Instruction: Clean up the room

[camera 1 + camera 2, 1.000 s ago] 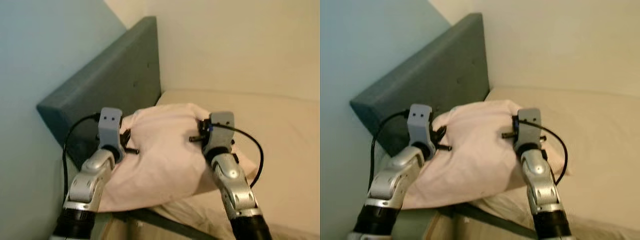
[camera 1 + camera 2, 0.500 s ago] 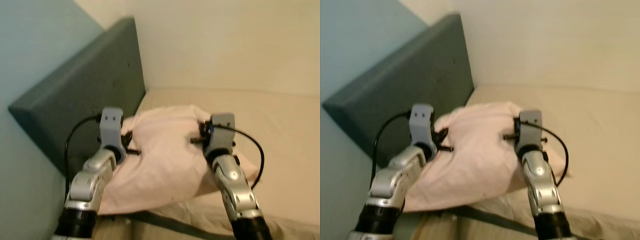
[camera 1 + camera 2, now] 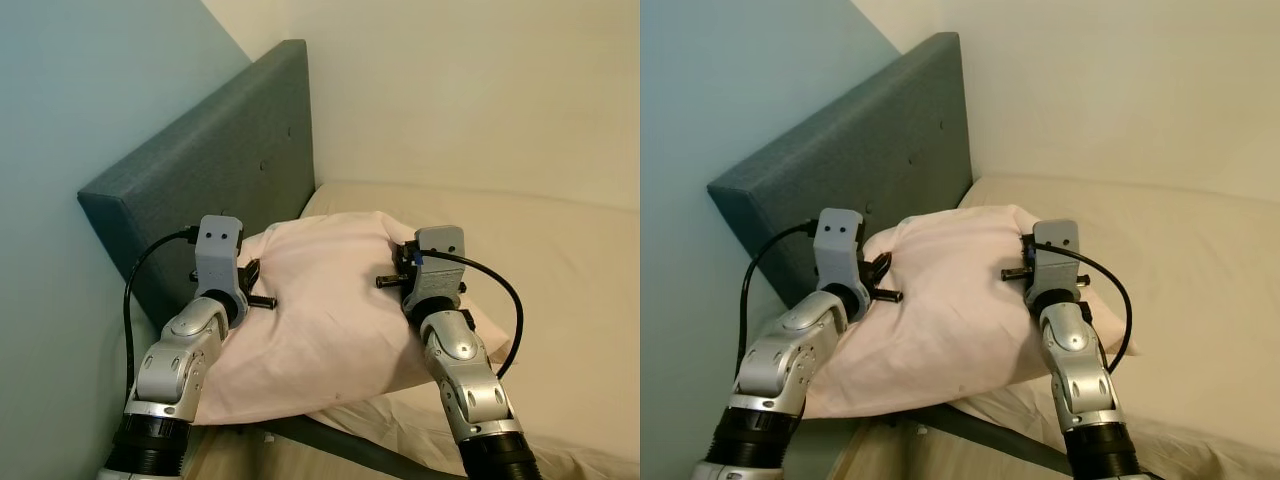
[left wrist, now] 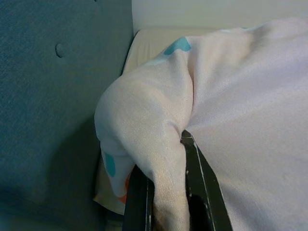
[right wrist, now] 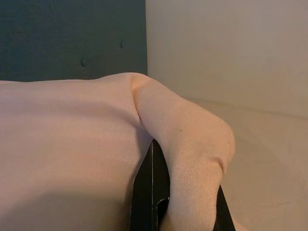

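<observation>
In the left eye view, I saw both arms raised in front of the robot, carrying a pale pink pillow [image 3: 330, 320] between them above the near corner of the bed [image 3: 570, 300]. The left gripper [image 3: 252, 290] sat at the pillow's left edge, just beside the grey-blue headboard [image 3: 210, 190]; the right gripper [image 3: 395, 282] sat at the pillow's right edge. The pillow hung above the cream mattress, its far end close to the headboard, and I could not tell whether it touched either. The right eye view gave the same arrangement, with a cream wall [image 3: 1120, 90] behind the bed and a pale blue wall [image 3: 730, 70] to the left of the headboard. In the left wrist view, I saw the two black fingers [image 4: 199, 192] nearly together, with a gathered fold of the pillow pinched between them; teal and orange marks showed on the fabric near the fold, and the tufted headboard stood close alongside. In the right wrist view, the right fingers [image 5: 144, 192] were likewise clamped on a bunched fold of the pillow, the fabric bulging over them, with the headboard and cream wall beyond.
</observation>
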Controlling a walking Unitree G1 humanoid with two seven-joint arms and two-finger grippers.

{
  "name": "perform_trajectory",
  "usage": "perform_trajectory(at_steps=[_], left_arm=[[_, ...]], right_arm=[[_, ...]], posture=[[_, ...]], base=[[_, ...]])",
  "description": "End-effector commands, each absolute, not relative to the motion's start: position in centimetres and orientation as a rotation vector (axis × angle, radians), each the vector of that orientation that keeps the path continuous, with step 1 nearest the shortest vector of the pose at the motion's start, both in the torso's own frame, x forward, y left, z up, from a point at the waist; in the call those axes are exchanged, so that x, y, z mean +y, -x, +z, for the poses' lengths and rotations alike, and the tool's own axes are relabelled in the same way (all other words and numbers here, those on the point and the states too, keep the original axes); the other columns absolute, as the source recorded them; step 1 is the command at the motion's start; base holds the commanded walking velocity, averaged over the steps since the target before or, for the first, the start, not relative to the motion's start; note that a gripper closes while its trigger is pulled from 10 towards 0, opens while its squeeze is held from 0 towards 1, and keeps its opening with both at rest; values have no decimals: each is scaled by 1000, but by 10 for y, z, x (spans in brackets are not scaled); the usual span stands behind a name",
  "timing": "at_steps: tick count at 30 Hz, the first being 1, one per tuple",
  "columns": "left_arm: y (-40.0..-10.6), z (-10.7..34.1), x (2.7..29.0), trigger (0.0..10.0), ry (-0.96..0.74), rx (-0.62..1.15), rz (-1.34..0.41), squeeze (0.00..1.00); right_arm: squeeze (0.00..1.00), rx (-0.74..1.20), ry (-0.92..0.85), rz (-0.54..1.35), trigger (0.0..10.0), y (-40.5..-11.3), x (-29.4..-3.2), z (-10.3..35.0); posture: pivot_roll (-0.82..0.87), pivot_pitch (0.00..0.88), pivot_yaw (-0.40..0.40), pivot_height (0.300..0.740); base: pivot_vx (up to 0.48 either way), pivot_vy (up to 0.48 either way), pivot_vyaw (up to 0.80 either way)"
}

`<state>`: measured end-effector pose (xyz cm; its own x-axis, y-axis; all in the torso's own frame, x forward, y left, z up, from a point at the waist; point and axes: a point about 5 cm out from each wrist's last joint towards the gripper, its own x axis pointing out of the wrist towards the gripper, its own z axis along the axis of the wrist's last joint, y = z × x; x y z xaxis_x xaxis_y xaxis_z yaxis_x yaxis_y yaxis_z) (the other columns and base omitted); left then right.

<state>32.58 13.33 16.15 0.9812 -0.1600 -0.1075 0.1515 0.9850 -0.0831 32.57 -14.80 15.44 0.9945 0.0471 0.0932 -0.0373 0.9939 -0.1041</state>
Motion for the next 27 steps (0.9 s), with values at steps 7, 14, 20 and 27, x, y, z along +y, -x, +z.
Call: perform_trajectory(at_steps=[7,14,20,27], left_arm=[[-325,168,148,10000,51,62,-82,0],[-324,169,147,10000,52,46,-99,0],[-325,171,146,10000,57,35,-105,0],[-324,171,146,10000,71,33,-111,0]], right_arm=[[0,-156,95,3,10000,-327,-155,168],[0,-156,88,3,10000,-327,-155,168],[0,-155,88,3,10000,-327,-156,168],[0,-153,91,4,10000,-327,-156,168]], posture=[[-91,56,75,740],[-92,59,74,740],[-93,59,74,740],[-95,61,73,740]], base=[[0,0,0],[0,0,0],[86,0,0],[303,0,0]])
